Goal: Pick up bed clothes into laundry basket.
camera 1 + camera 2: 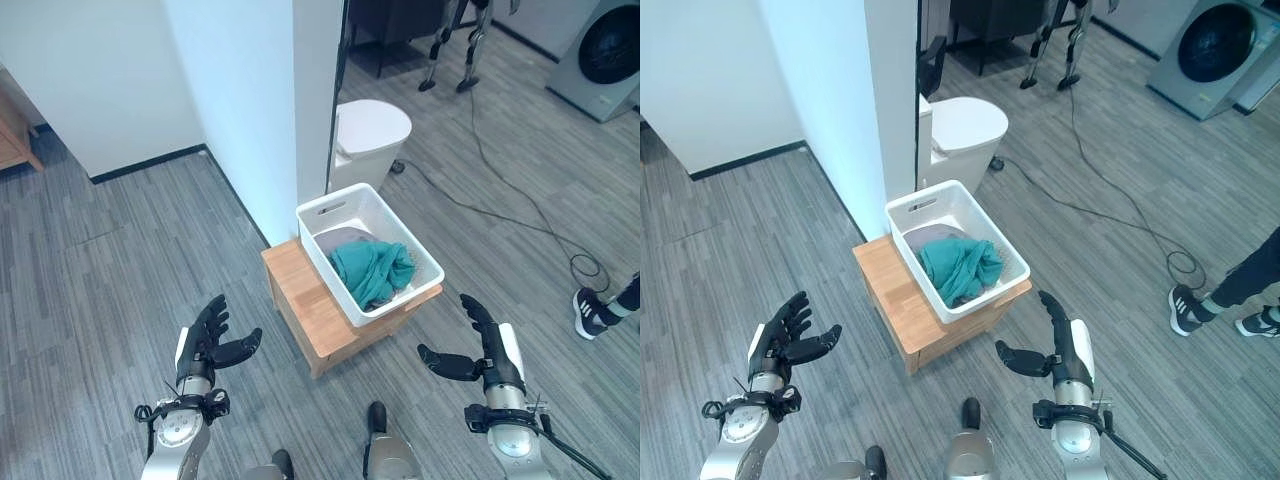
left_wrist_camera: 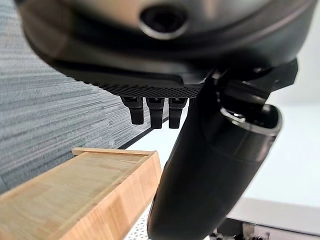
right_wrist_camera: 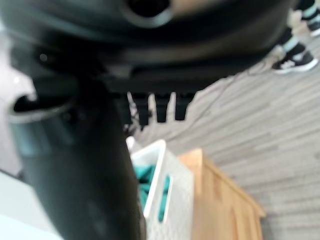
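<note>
We read no writing | white laundry basket (image 1: pixel 342 213) on wooden stand (image 1: pixel 300 290), frame centre, holds teal bed clothes (image 1: pixel 372 270) | left hand (image 1: pixel 207 340) lower left, spread, empty | right hand (image 1: pixel 482 347) lower right, spread, empty

A crumpled teal cloth (image 1: pixel 372 270) lies atop grey fabric (image 1: pixel 338 240) inside the white rectangular plastic laundry basket (image 1: pixel 322 212), which sits on a low wooden tabletop (image 1: pixel 300 290).

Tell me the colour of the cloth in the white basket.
Teal cloth over grey, clearest in the left eye view.
</note>
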Tool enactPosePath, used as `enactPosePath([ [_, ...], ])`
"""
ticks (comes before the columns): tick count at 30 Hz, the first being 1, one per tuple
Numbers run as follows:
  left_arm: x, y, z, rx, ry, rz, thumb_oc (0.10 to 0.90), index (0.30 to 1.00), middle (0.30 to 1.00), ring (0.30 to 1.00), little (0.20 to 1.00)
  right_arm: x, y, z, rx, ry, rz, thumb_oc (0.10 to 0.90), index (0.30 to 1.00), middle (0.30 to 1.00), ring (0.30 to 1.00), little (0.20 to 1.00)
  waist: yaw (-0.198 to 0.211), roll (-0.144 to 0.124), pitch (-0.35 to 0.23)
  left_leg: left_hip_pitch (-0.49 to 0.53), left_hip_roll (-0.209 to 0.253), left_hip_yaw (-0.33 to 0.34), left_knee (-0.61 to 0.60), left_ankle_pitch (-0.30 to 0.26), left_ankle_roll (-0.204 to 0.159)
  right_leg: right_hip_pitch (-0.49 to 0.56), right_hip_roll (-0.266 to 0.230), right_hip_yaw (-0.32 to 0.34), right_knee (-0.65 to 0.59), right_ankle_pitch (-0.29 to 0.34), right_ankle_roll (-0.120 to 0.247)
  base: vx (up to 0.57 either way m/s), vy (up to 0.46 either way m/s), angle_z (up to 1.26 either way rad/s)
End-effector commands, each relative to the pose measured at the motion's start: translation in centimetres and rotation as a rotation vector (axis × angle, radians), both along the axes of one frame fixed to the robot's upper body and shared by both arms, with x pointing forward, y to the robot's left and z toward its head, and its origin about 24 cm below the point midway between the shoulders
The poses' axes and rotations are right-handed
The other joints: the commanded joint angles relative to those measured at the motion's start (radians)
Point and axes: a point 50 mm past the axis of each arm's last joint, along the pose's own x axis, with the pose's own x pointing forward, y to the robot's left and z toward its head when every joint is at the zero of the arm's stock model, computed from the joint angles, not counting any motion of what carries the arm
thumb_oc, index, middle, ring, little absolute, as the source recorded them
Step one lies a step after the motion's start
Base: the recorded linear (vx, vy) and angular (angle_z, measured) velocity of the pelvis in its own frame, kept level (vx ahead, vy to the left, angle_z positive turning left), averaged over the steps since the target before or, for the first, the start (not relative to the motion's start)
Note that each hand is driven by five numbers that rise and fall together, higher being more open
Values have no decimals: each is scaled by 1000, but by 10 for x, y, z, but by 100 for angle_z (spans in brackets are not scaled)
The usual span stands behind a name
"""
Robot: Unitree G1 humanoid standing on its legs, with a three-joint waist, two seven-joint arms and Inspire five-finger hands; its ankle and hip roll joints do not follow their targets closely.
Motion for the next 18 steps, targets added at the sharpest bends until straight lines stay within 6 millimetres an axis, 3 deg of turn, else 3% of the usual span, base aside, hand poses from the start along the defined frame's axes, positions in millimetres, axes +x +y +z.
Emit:
enactPosePath([
  [1,18,2,43,54,-234,-20,800,900,900,900,900,32,-8,52,-86,-272,24,800,900,900,900,900,38,58,0,171,121,6,-268,44,-26,64,20,-32,215,-321,125,-260,99,-70],
  [4,13,5,40,65,-218,1,800,900,900,900,900,32,-6,51,-74,-270,33,800,900,900,900,900,64,57,-17,135,112,22,-262,71,-11,100,42,-43,275,-371,116,-188,52,-17],
  [7,8,8,36,71,-203,43,800,900,900,900,900,32,-2,51,-51,-278,29,800,900,900,900,900,101,32,-50,105,105,45,-239,77,-20,207,36,-95,154,-404,111,-73,-63,-26],
  [12,-3,7,26,62,-163,67,800,900,900,900,900,29,2,53,-39,-283,61,800,900,900,900,900,106,35,-77,120,138,81,-239,90,-40,254,40,-110,34,-376,109,-9,-93,-30],
  [18,-8,0,20,63,-139,44,800,900,900,900,900,25,3,54,-16,-294,72,800,900,900,900,900,101,42,-84,132,163,77,-244,119,-63,305,50,-136,-47,-365,108,-9,-57,-2],
])
